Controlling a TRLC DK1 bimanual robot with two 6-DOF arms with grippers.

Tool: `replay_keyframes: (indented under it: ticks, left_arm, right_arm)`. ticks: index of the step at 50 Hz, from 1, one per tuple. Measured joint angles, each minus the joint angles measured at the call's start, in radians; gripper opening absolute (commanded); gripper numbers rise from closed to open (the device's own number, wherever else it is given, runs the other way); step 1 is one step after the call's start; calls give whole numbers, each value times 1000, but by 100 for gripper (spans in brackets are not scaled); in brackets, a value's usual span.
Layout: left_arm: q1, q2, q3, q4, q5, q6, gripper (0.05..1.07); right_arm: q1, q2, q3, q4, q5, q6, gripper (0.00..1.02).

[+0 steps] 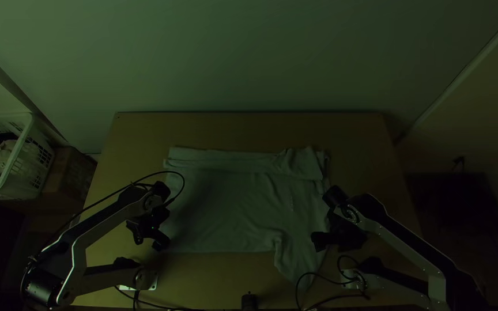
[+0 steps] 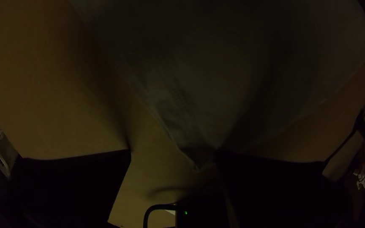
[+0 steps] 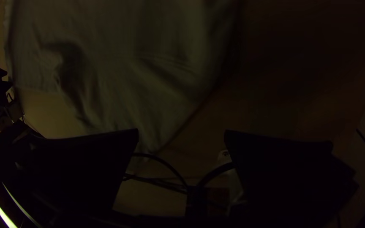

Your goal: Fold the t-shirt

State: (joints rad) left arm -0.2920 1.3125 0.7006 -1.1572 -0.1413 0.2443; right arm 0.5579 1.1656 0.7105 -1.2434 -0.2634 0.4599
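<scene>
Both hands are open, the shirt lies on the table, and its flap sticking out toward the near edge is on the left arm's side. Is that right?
Not quite: the top view shows that flap on the right arm's side. The shirt does lie on the table, with the left hand and right hand open.
</scene>
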Motion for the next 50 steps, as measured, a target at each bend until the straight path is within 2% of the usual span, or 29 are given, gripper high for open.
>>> replay_keyframes:
  ticks: [5,9,12,15,26,37,41,46,49,50]
  left_arm:
    - [-42,16,7,-2,-8,0,82]
    - [-75,26,11,-3,-12,0,63]
    - [-99,29,12,-3,-13,0,37]
    - [-123,29,12,0,-10,0,6]
    - [-139,40,24,8,18,0,8]
    - [-136,49,44,23,19,0,8]
    - [-126,52,48,26,20,0,8]
    - [-112,52,55,32,20,4,8]
    - [-105,54,59,38,20,6,8]
    - [-105,55,61,39,20,8,8]
  right_arm:
    - [6,16,-18,13,0,0,92]
    - [12,32,-40,31,0,0,92]
    - [16,46,-50,35,0,0,92]
    - [18,58,-56,42,0,0,92]
    - [26,95,-63,81,0,0,86]
    - [95,172,-63,113,-14,1,85]
    - [109,192,-58,113,-14,1,75]
    - [122,198,-55,113,-14,2,69]
    - [138,198,-55,114,-11,2,48]
    - [145,198,-55,115,-5,4,37]
